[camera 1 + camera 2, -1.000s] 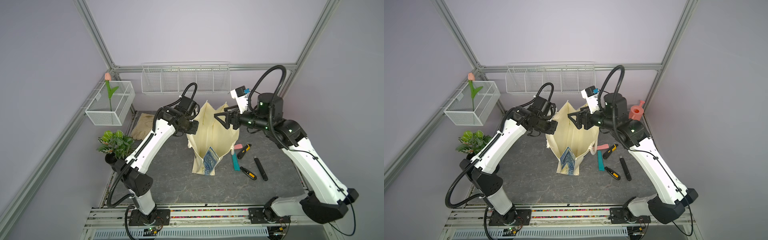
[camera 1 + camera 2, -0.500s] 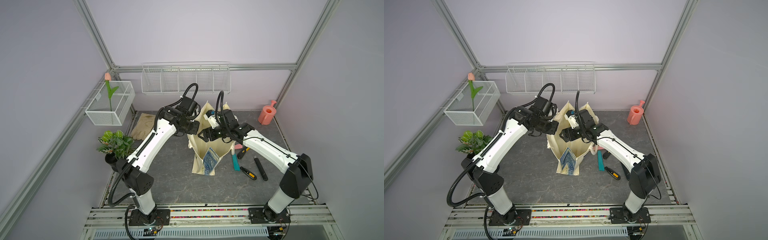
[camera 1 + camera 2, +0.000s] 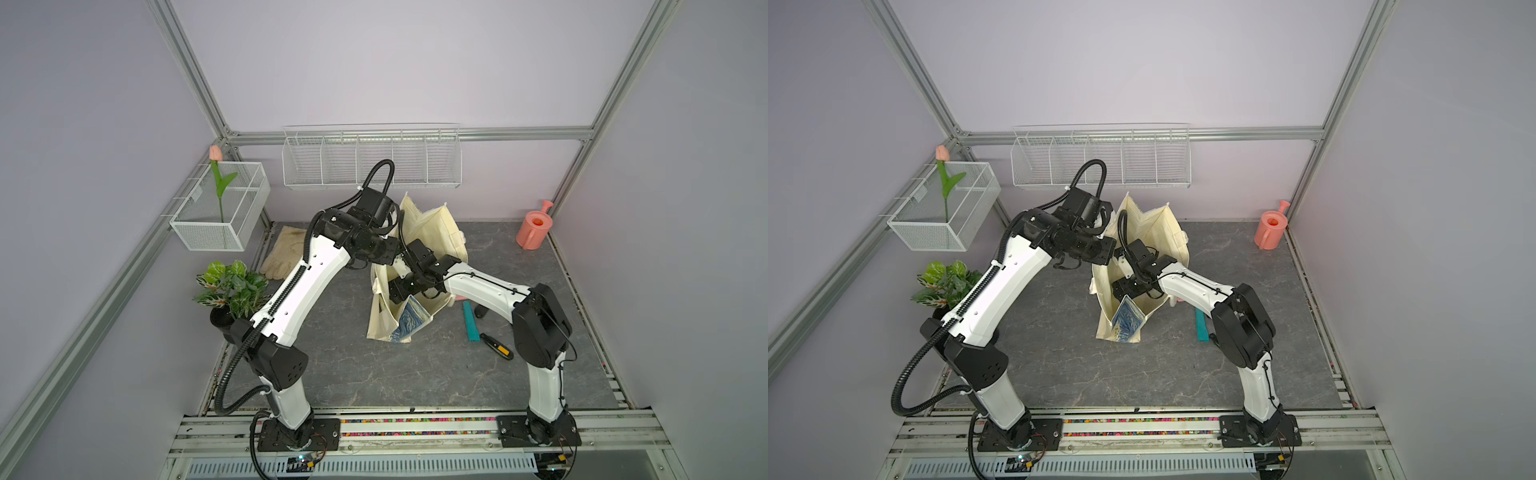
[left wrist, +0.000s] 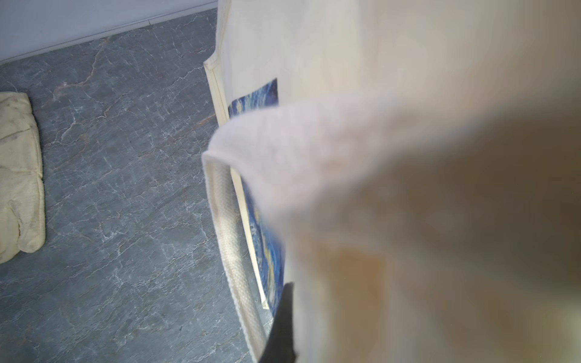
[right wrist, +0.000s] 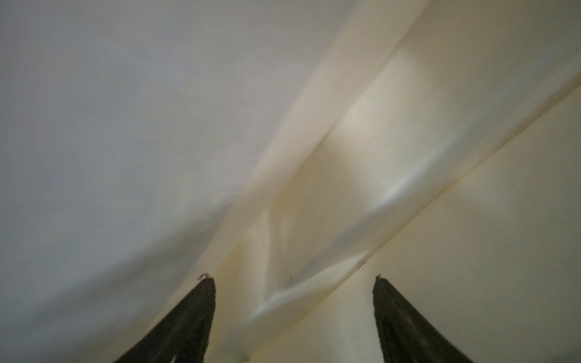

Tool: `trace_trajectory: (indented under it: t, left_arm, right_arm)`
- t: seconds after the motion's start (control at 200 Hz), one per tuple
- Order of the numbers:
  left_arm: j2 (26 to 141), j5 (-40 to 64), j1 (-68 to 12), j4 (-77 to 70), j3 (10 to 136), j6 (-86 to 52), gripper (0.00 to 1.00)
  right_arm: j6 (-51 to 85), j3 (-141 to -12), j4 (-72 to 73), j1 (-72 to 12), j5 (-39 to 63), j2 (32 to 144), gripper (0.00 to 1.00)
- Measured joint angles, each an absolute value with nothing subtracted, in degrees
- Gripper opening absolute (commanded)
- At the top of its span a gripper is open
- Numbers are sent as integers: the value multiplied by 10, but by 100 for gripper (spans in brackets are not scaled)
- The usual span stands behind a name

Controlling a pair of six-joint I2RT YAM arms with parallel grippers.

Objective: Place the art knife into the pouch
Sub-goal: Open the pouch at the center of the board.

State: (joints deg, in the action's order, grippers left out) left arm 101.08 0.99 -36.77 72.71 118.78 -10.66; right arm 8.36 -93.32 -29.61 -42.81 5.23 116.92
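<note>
- Art knife [image 3: 496,345]: prob. the black/yellow cutter, flat on table [image 3: 374,374], near but outside pouch [image 3: 432,224]. Judged light, stiff, slick; grip mid-body, across width.
- Left gripper [image 3: 390,261]: clamped on pouch rim.
- Right gripper [image 5: 292,283]: jaws wide apart inside pouch, empty.

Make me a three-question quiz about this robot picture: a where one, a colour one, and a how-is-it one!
1. Where is the right end effector compared with the pouch? A under it B inside it C behind it
2. What colour is the watering can? A green B blue C pink
3. How do the right end effector's jaws stand? A open, empty B shut on a knife C shut on a strap
Answers: B, cream fabric surrounds it in the right wrist view; C, it looks pink in both top views; A, its fingers are apart with nothing between.
</note>
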Motion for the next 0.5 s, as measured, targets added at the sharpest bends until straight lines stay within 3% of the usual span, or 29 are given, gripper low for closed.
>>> trace_trajectory:
  t: [0.305,0.5]
  left_arm:
    - [1011,11,-368,773,1237,-106,0]
    - [1012,-22,-362,823,1339,-102,0]
  right_arm:
    - [104,-941,-283,-421,77,1232,81]
    - [110,-906,-241,-404,98,1225,82]
